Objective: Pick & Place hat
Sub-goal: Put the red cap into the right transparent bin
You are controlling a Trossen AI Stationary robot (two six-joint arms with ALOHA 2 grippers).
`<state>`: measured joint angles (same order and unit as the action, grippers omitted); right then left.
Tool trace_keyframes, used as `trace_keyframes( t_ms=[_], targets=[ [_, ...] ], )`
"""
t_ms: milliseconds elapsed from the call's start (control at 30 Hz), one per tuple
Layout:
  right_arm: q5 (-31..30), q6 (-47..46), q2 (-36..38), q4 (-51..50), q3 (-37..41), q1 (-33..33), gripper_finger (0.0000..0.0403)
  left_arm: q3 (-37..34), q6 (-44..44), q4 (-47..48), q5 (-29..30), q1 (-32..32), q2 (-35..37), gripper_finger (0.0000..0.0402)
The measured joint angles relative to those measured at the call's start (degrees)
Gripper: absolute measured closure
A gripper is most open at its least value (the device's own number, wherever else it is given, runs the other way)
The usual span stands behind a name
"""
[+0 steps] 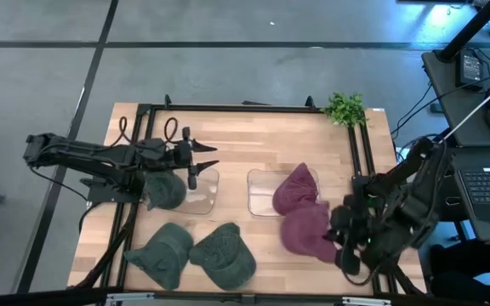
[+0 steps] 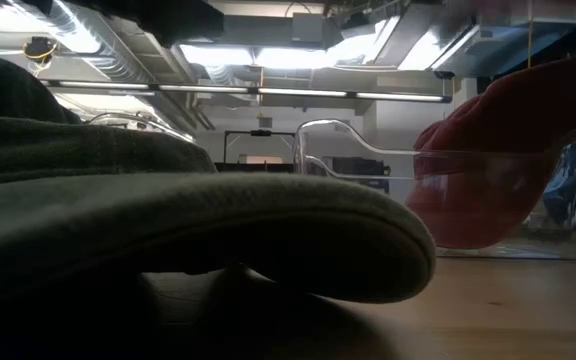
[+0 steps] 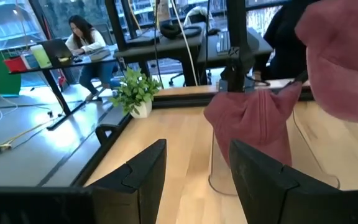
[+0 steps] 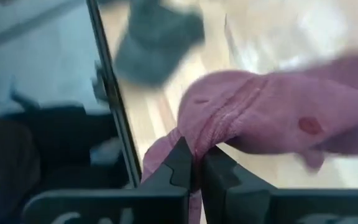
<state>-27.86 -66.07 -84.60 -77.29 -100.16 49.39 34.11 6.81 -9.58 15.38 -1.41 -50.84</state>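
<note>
Two maroon hats show in the high view. One (image 1: 296, 189) sits in the right clear container (image 1: 258, 200). The other (image 1: 307, 231) is just near of that container, in my right gripper (image 1: 345, 253), which is shut on it. My left gripper (image 1: 201, 161) is open and hovers over the left clear container (image 1: 202, 194). A green hat (image 1: 164, 189) lies at that container's left side. Two more green hats (image 1: 164, 255) (image 1: 225, 255) lie flat near the table's near edge. The low view is mostly filled by a green hat (image 2: 168, 230). My right gripper pinches the maroon hat's edge (image 4: 194, 140) between its two shut fingers (image 4: 182, 165); the cloth is bunched there. It comes from the table's right side. The hat's body (image 4: 278, 112) spreads out beyond the fingertips and looks lifted off the table in the left wrist view (image 3: 347, 56).
A small potted plant (image 1: 344, 108) stands at the far right corner. A black frame rail (image 1: 360, 161) runs along the table's right side, close to my right arm. Bare wood lies between the containers and the far edge. A person sits at a desk beyond the table (image 3: 82, 40).
</note>
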Motion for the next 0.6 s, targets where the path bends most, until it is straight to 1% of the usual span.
trace_keyframes(
  t_ms=[67, 200, 400, 500, 600],
  targets=[
    [-2.39, 3.11, 0.02, -0.59, -3.35, -2.49, 0.039, 0.0, 0.0, 0.1, 0.16, 0.0, 2.19, 0.0231],
    [-2.47, 12.0, 0.07, -0.62, -6.39, -9.21, 0.039, 0.02, -0.05, 1.92, 0.63, 0.0, 10.16, 0.0231],
    [2.06, 23.06, -0.12, -0.44, -6.64, -20.03, 0.039, 0.02, -1.46, 13.74, 3.66, 0.0, 22.55, 0.0231],
    [5.69, 26.78, -0.17, -0.19, -6.54, -24.77, 0.039, 0.02, -2.25, 18.89, 3.55, 0.0, 26.46, 0.0231],
    [7.46, 26.68, -0.17, 0.92, -6.54, -28.63, 0.039, 0.02, -3.15, 20.83, 3.61, 0.0, 28.45, 0.0231]
  ],
)
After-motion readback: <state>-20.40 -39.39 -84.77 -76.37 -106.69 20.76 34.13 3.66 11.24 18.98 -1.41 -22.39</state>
